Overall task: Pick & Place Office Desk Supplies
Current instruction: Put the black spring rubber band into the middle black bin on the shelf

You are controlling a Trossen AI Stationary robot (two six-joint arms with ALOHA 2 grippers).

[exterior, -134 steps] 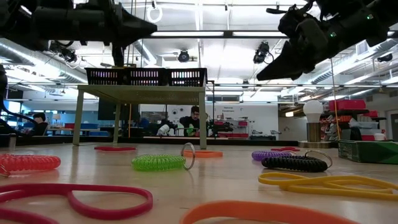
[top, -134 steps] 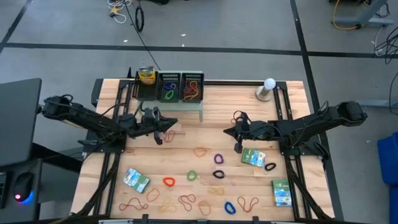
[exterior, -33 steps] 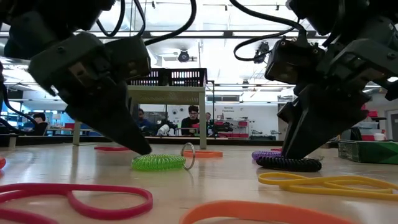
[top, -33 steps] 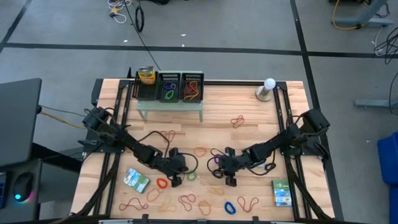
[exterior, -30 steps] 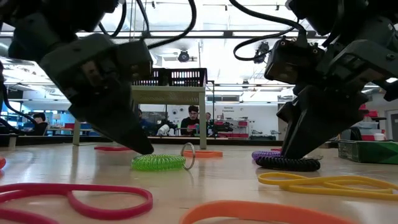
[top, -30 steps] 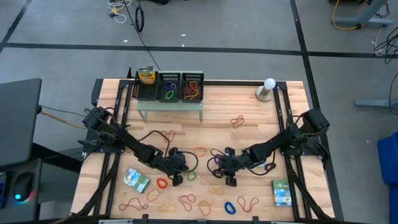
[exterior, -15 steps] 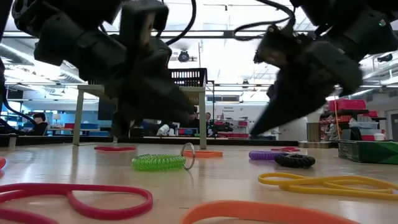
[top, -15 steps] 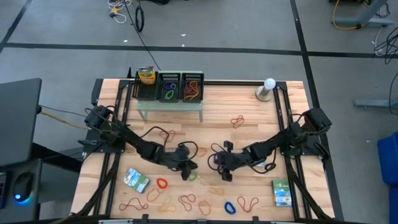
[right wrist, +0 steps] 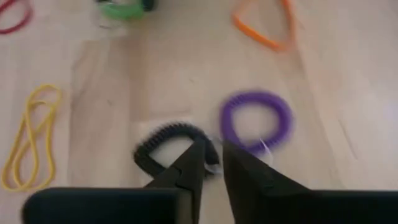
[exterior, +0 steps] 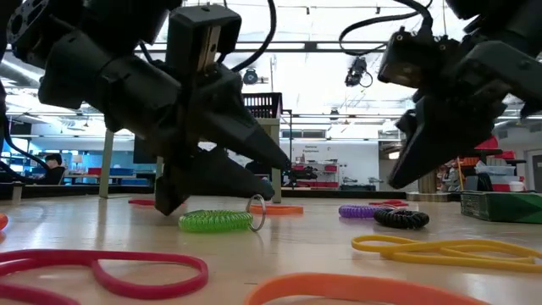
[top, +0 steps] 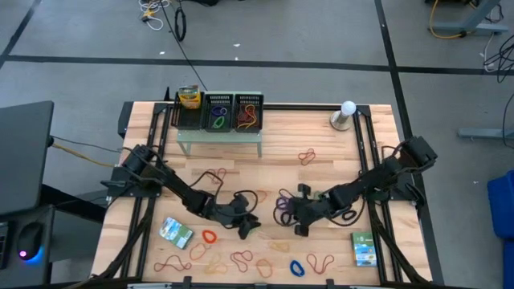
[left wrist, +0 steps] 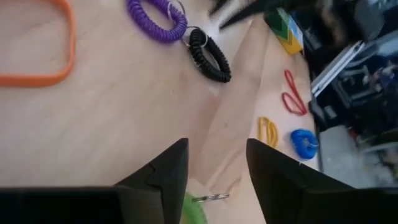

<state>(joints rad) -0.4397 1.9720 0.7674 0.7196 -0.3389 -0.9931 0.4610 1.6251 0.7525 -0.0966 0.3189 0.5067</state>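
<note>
while left gripper (left wrist: 214, 163) gapes above green coil (exterior: 216, 221); right gripper (right wrist: 212, 154) over black coil (right wrist: 163, 140)

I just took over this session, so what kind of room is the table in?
Probably a robotics lab or open workshop: taped grey floor with loose cables, ceiling strip lights, and people at benches behind the slatted wooden table.

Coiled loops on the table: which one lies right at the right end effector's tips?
The black coil. The right end effector has its tips at that coil's edge; the purple coil lies just beside, and the green coil is far off.
</note>
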